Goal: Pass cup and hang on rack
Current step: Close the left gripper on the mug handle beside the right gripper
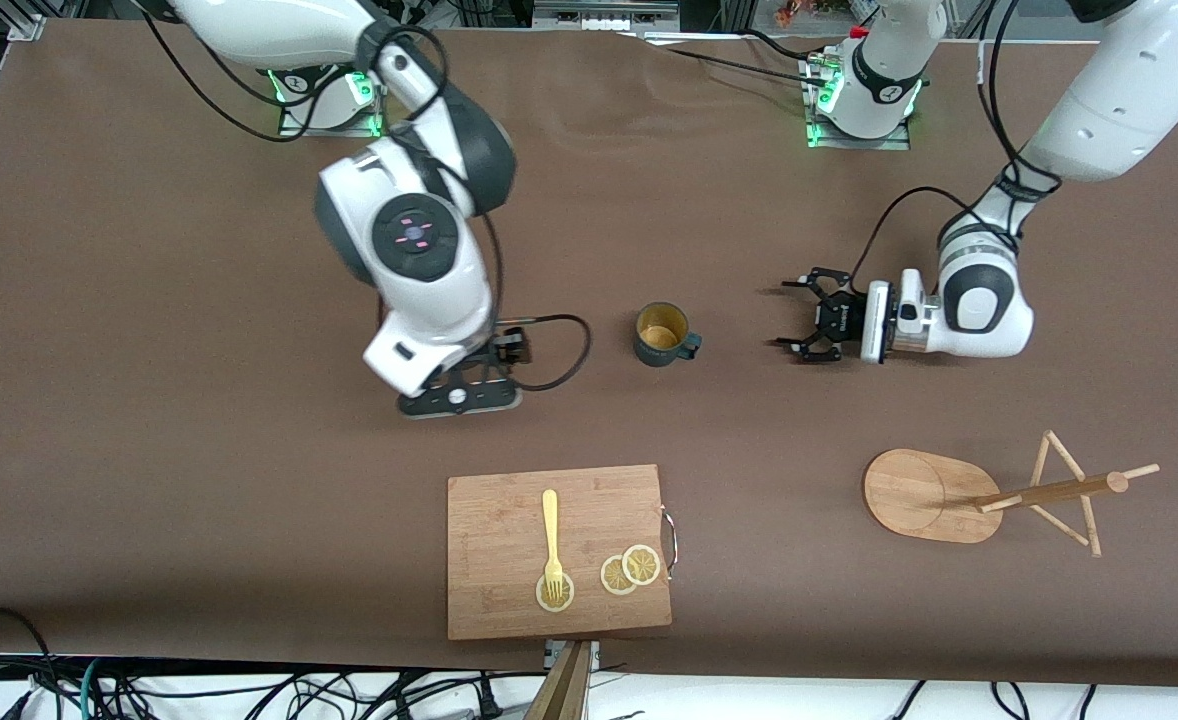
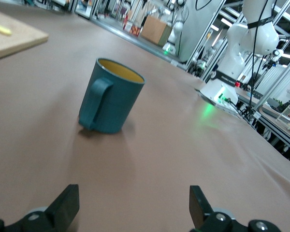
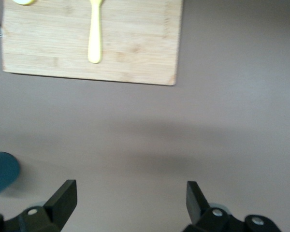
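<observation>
**Cup standing free between two open grippers**

Nearest the front camera, a cutting board [image 1: 559,550] is lying on the brown desk [image 1: 149,500], carrying a yellow fork [image 1: 551,535] and lemon slices [image 1: 629,570]. Farther from the camera, the cup [image 1: 662,335] is standing upright mid-desk, mouth facing up, long axis vertical, its handle pointing toward the left gripper [image 1: 797,318]. That gripper is hovering low beside the cup, fingers [image 2: 63,205] spread wide and holding nothing. The right gripper [image 1: 459,398] is hanging high above the desk toward the right arm's end, its fingers [image 3: 63,198] released too. The rack [image 1: 989,495] is sitting near the left arm's end. One risk: an off-centre approach could knock the handle, spinning or tipping the cup.
</observation>
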Controlling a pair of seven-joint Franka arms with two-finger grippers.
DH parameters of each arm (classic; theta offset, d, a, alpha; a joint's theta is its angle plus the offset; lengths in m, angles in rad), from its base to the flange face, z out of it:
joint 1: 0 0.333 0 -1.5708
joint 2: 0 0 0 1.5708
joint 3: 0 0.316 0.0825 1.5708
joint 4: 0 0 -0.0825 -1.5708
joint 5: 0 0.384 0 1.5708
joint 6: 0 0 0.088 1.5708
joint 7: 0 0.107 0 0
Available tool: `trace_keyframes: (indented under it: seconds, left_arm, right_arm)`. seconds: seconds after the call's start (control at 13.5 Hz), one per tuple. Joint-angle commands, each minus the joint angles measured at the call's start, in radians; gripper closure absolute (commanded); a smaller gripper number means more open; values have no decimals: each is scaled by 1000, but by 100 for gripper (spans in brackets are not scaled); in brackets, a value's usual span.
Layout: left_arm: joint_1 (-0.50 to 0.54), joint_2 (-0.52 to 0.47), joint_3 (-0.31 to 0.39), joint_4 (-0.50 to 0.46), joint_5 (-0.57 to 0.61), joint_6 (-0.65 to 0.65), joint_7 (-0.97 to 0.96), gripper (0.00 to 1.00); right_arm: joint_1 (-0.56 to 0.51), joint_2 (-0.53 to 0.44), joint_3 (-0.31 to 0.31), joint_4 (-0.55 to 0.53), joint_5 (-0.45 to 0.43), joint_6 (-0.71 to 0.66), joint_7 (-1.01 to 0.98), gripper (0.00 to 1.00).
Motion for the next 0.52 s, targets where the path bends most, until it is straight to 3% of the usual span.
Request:
trace_keyframes:
  seconds: [0.0,0.22,0.45]
  left_arm:
    - [-78,67,0,49,-116,-1,106,0]
    - [-161,122,-3,144,-173,-1,140,0]
    - [-186,128,-4,166,-217,-1,140,0]
  right_arm:
    - [-76,-52,9,-16,17,-60,-106,0]
    - [-153,-91,8,-16,17,-109,-243,0]
    - [-241,-110,6,-16,58,-148,-383,0]
